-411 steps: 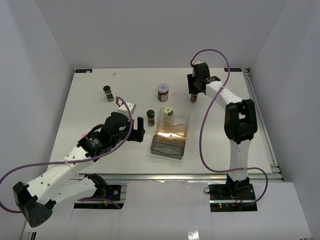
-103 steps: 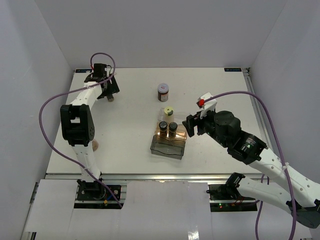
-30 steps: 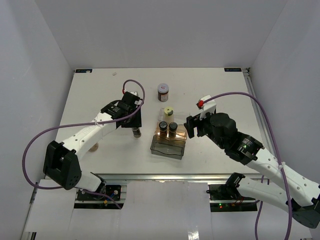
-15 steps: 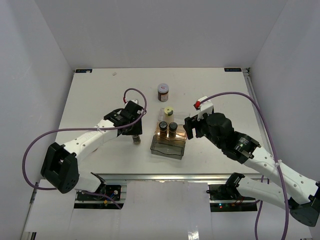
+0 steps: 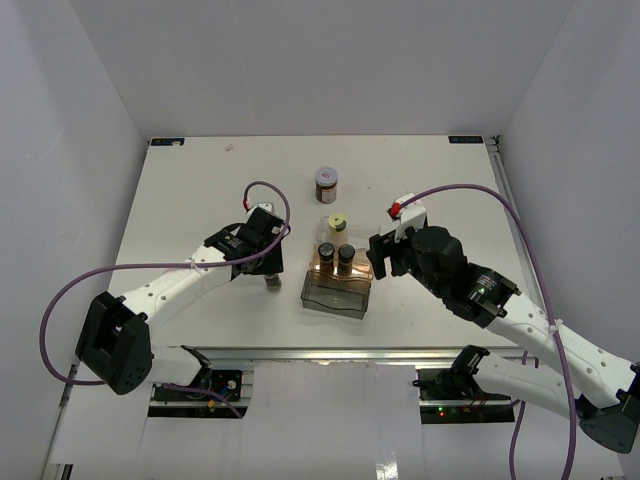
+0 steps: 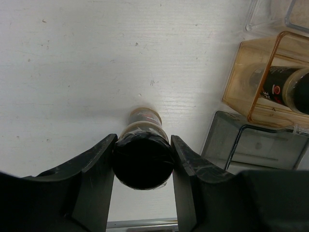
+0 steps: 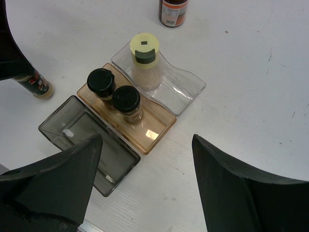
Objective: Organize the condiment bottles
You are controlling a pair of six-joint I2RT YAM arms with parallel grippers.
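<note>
My left gripper (image 5: 268,272) (image 6: 143,164) is shut on a black-capped condiment bottle (image 6: 143,157) (image 5: 271,284) with brown contents. It holds the bottle upright, close over the table, just left of the smoky bin (image 5: 335,297) (image 6: 251,150). The same bottle shows at the left edge of the right wrist view (image 7: 34,83). Two black-capped bottles (image 7: 101,82) (image 7: 126,99) stand in an amber tray (image 7: 154,128). A yellow-capped bottle (image 7: 145,48) (image 5: 338,222) stands in a clear tray (image 7: 186,92). My right gripper (image 7: 147,140) (image 5: 378,255) hangs open to the right of the trays, holding nothing.
A bottle with a white, red-labelled cap (image 5: 326,184) (image 7: 173,12) stands alone behind the trays. The smoky bin (image 7: 87,145) has nothing in it. White walls enclose the table on three sides.
My left arm has carried the black-capped bottle much nearer to the front edge, staying left of the bin. The right arm has set its bottle down and moved to the right of the trays.
</note>
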